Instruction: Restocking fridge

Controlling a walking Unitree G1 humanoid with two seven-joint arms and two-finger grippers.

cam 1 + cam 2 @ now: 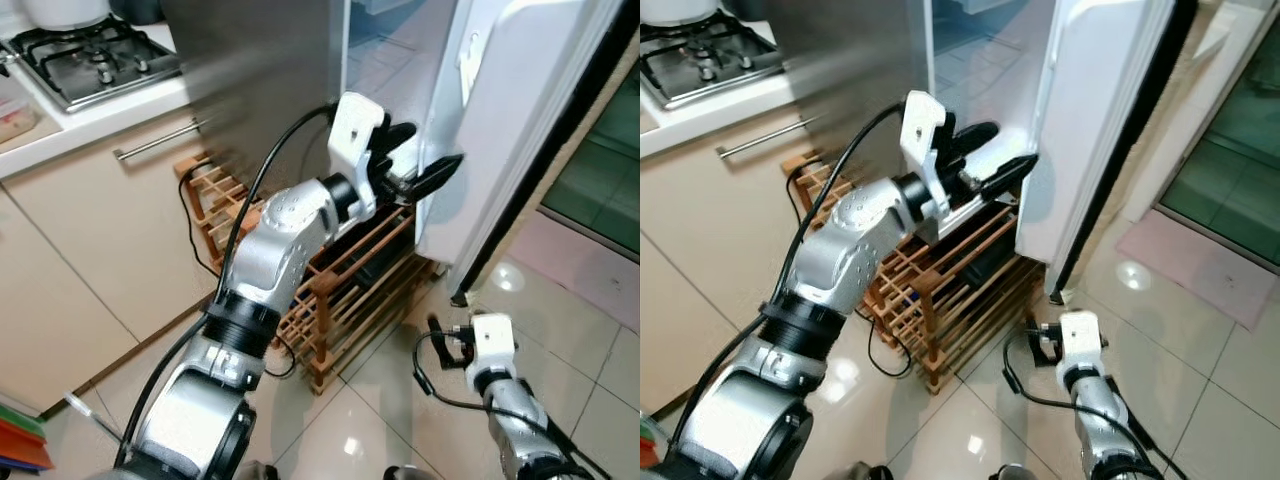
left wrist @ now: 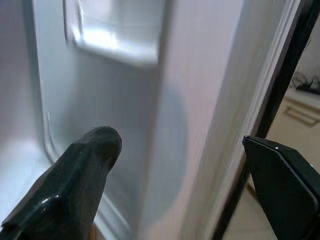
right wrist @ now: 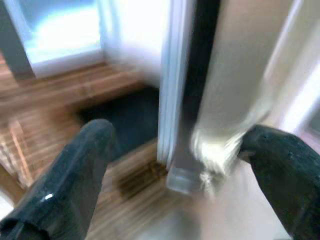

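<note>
Nearest to you, at 5 o'clock, the right hand (image 1: 452,345) hangs low above the floor tiles (image 1: 590,390), its fingers spread and empty. The fridge door (image 1: 500,130) stands open at 1 o'clock. Your left hand (image 1: 425,170) is spread at its lower inner edge, holding nothing. Below it is the wooden rack (image 1: 350,290). I judge the restocking is just beginning: the door is opened, no item is carried yet.
</note>
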